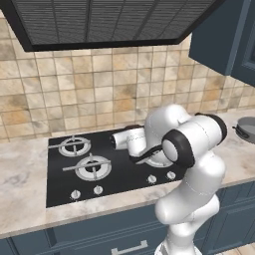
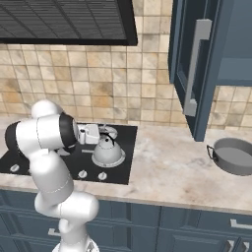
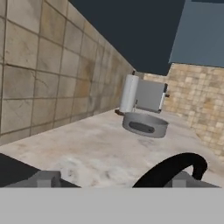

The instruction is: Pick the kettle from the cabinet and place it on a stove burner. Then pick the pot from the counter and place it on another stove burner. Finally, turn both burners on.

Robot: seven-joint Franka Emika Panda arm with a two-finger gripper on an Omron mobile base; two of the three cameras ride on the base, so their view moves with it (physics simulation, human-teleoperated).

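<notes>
Kettle (image 2: 108, 151) seated on a burner, mid-left of frame. Pincer (image 2: 100, 134) level with its handle, spread or pinching unclear. Best backed off to the left before heading to the pot (image 2: 235, 156), far right on the desk (image 2: 167, 172).

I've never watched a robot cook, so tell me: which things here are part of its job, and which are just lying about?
Job: small silver domed kettle, black glass cooktop burners, wide grey pot, dark blue cabinet, marbled counter.

Lying about: silver boxy appliance, dark range hood.
</notes>
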